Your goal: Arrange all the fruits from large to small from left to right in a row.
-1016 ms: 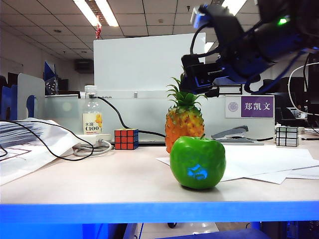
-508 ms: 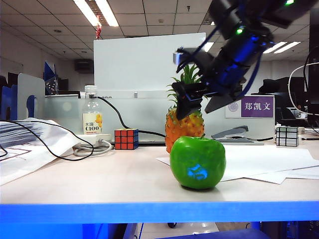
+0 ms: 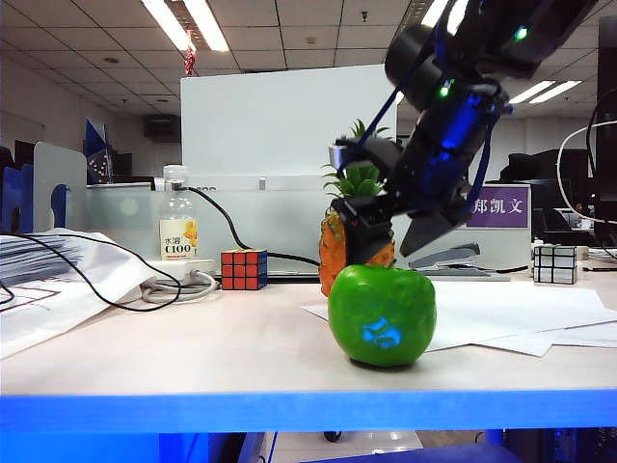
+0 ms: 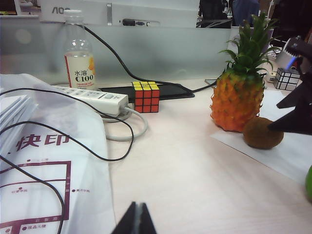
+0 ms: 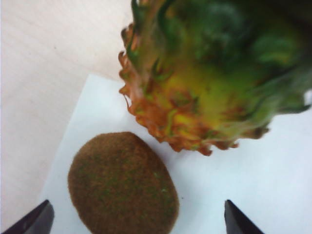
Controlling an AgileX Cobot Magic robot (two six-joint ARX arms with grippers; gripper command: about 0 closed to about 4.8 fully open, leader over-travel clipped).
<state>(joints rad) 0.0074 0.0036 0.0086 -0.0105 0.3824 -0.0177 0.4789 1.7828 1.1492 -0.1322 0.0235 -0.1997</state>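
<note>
1. Centrally, the pineapple stands upright on the table, its base at the edge of a sheet of white paper. In the exterior view the pineapple is partly hidden behind the right arm and the apple.
2. The kiwi lies on the white paper just beside the pineapple's base. The right wrist view shows the kiwi on its side, close under the pineapple; contact between the two cannot be confirmed.
3. The green apple sits nearest the exterior camera, in front of the pineapple and apart from it. The kiwi is not visible in that view.
4. The right gripper is positioned low over the fruit, between the pineapple and the apple as the exterior view shows it. Its jaws stand wide apart: both fingertips appear at opposite edges of the right wrist view with the kiwi between them, untouched. It holds nothing.
5. The left gripper is held level above the table, well apart from the fruit. Its fingers are pressed together with nothing between them.
6. Surrounding items: a coloured Rubik's cube, a drink bottle, a white power strip with black cables, a stapler, and a second, pale cube at the far right.
</note>
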